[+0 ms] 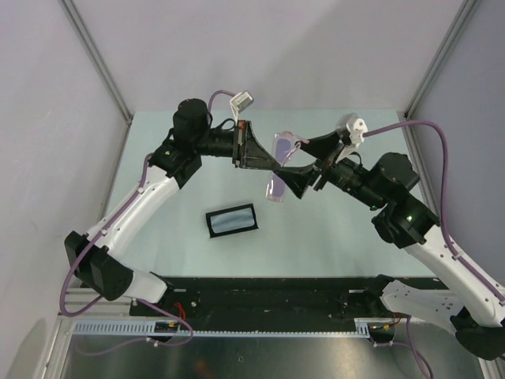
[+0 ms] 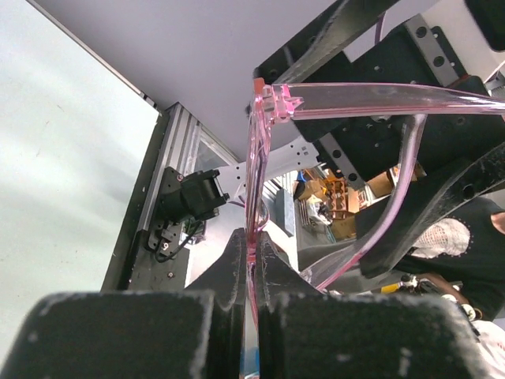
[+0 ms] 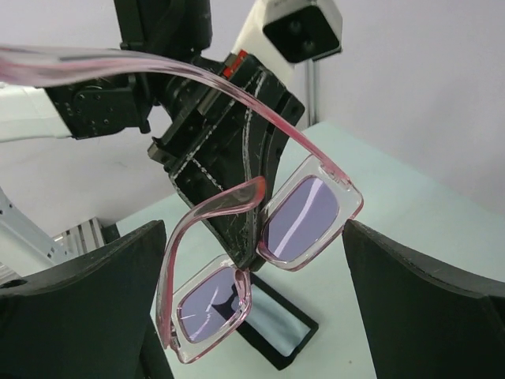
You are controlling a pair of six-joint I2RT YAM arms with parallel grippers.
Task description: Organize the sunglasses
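The sunglasses point(image 1: 286, 145), with a pale pink clear frame and purple lenses, hang in the air above the middle of the table. My left gripper point(image 1: 273, 166) is shut on their bridge, between the two lenses point(image 3: 304, 217). In the left wrist view the frame point(image 2: 254, 158) rises from between the closed fingertips point(image 2: 237, 253). My right gripper point(image 1: 306, 164) is open, with one finger point(image 3: 87, 300) on each side of the glasses and touching neither lens. One temple arm point(image 3: 197, 79) stretches out past the right wrist camera. The other point(image 3: 209, 209) lies bent across the frame.
A black oblong case point(image 1: 232, 220) lies open on the pale green table point(image 1: 331, 237), below and to the left of the glasses, with a pale blue cloth inside; it also shows in the right wrist view point(image 3: 276, 332). Grey walls enclose the table on three sides.
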